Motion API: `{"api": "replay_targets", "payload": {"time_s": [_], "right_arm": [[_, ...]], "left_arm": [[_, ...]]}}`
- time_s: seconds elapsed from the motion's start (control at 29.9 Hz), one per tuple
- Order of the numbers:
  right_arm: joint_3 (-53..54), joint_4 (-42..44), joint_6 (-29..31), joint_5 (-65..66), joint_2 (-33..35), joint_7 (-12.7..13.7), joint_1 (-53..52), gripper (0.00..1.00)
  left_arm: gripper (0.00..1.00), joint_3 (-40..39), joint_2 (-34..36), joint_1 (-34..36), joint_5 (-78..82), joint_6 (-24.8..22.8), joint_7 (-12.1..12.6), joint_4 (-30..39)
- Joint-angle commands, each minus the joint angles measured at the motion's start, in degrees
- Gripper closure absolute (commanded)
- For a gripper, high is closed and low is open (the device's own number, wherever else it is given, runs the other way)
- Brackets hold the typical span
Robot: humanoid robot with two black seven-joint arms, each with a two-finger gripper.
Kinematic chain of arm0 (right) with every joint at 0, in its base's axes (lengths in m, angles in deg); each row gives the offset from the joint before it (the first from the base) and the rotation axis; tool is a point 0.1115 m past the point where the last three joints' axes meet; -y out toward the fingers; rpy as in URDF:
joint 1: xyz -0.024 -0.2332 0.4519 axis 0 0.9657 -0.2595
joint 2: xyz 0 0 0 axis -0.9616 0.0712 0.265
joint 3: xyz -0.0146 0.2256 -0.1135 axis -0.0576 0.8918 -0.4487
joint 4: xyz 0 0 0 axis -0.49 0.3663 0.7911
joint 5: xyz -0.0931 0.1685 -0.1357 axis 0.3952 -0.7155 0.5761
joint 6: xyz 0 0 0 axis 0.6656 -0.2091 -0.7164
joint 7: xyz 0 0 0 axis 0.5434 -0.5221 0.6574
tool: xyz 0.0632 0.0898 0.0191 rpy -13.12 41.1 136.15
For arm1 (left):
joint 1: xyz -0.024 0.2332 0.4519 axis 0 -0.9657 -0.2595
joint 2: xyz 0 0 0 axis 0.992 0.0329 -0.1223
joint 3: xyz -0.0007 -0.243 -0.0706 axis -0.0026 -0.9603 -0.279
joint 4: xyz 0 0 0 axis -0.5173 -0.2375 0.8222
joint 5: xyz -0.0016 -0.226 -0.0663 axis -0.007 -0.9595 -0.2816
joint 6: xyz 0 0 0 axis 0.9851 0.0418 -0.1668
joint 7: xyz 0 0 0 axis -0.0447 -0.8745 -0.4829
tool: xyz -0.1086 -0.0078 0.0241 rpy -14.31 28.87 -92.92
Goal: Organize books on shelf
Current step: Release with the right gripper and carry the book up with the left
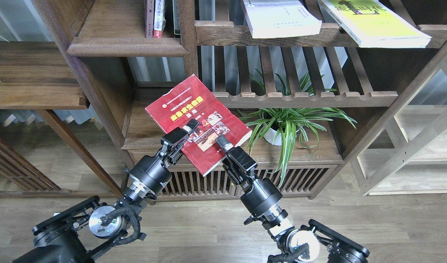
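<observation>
Mid-carry: red paperback with yellow title and photos point(194, 118) held tilted in the air before the lower dark-brown wooden shelf board point(143, 140), left gripper point(185, 133) and right gripper point(225, 144) each pinching its near edge. Next, judging from this: right gripper letting go, left gripper lifting the book away to the left (probably). Three loose books counted: one red, one thick white point(281, 18), one yellow-green point(376, 23), the last two overhanging the top slatted rack point(223, 33). One green potted plant point(285, 124).

Three loose books show: one red book point(198, 122) between the two grippers, one white book point(281, 20) and one yellow-green book point(376, 23) above them. One potted plant point(285, 124) stands right of them.
</observation>
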Motion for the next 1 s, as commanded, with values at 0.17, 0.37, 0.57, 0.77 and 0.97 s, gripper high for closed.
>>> {"api": "replay_targets", "payload": {"time_s": [0.17, 0.37, 0.57, 0.77, 0.97], "right_arm": [[4.0, 0.3, 0.0, 0.2, 0.7, 0.0, -0.6, 0.21], [7.5, 0.7, 0.0, 0.2, 0.8, 0.0, -0.8, 0.20], [11.1, 1.5, 0.0, 0.3, 1.0, 0.0, -1.1, 0.16], [12.8, 2.9, 0.0, 0.8, 3.3, 0.0, -2.2, 0.16], [12.6, 4.4, 0.0, 0.8, 7.4, 0.1, -2.9, 0.16]], "left_arm": [[0.99, -0.3, 6.4, -0.1, 3.0, 0.0, 0.2, 0.6], [0.99, -1.0, 10.7, -0.1, 12.3, 0.0, 0.1, 3.7], [0.99, -2.6, 16.3, -0.2, 15.6, 0.0, -0.2, 6.0], [0.98, -7.1, 23.9, -0.3, 23.0, 0.0, -0.2, 8.0], [0.99, -15.5, 31.6, -0.8, 29.4, 0.0, 0.0, 10.5]]}}
